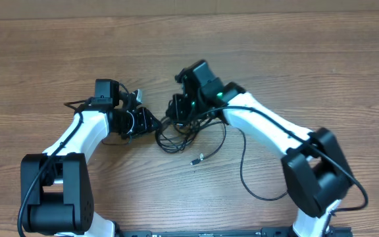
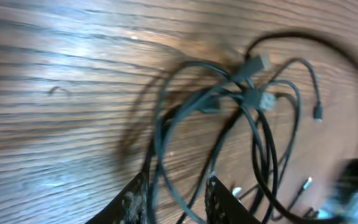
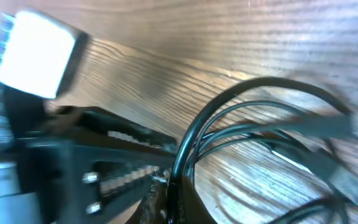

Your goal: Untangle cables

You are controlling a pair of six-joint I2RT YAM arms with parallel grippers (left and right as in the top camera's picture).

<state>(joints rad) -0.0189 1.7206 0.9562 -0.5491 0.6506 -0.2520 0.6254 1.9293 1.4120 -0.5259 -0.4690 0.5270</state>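
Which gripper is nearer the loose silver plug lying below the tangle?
Right. The right gripper is up-left of the plug, over the cables; the left gripper sits farther left, past them.

We see a brown wood-grain table point(image 1: 321, 52); at the overhead frame's centre, tangled thin black cables point(image 1: 176, 139) lie on it, one plug point(image 1: 197, 159) just below.
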